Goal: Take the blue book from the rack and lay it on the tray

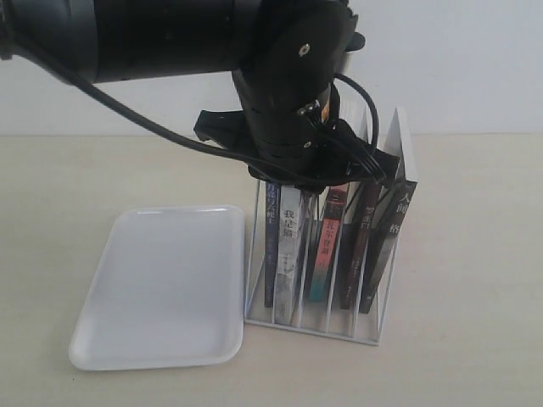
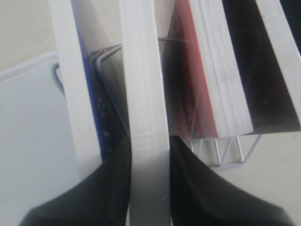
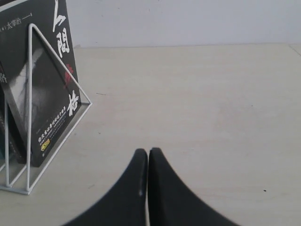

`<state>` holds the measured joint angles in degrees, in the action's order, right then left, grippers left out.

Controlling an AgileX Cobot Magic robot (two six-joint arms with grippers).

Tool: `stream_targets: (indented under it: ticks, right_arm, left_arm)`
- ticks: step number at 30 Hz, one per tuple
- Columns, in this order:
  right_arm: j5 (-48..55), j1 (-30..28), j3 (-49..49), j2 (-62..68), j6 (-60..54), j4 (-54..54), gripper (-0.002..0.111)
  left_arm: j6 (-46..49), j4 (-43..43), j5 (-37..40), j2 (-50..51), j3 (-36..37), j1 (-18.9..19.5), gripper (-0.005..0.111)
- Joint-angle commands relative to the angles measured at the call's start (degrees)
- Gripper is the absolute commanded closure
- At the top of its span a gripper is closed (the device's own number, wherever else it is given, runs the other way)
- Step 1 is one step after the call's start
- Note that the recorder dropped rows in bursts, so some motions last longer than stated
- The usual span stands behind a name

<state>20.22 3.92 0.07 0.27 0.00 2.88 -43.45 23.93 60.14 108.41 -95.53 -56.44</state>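
The blue book (image 1: 271,246) stands upright in the outermost slot of the white wire rack (image 1: 314,326), on the tray's side. In the left wrist view its blue cover (image 2: 94,94) shows just outside one finger. My left gripper (image 2: 149,141) reaches down from above. Its fingers press both sides of the neighbouring white-spined book (image 2: 146,84), not the blue one. In the exterior view the left gripper (image 1: 297,182) is mostly hidden by its wrist. The white tray (image 1: 157,288) lies empty beside the rack. My right gripper (image 3: 148,150) is shut on nothing, low over bare table.
Three more books fill the other slots: a red-and-teal-spined one (image 1: 327,246) and two black ones (image 1: 356,246). A black-covered book (image 3: 47,94) leans in the rack's end slot (image 3: 28,117) near the right gripper. A cable (image 1: 127,114) hangs from the left arm.
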Motion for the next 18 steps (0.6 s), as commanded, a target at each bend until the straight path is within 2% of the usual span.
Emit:
stream_targets:
  ticks: [1,6,18]
  right_arm:
    - [-0.7,-0.4,-0.1,-0.3,0.0,-0.4,0.108]
    - [-0.7,-0.4,-0.1,-0.3,0.0,-0.4,0.108]
    - [-0.7,-0.4,-0.1,-0.3,0.0,-0.4,0.108]
  left_arm:
    - [0.7,0.4,-1.3,-0.7,-0.1,-0.2,0.088]
    - [1.1,0.4,-1.3,-0.7,-0.1,-0.2,0.064]
    - [1.5,2.2,-1.8,-3.2,-0.1,-0.2,0.062]
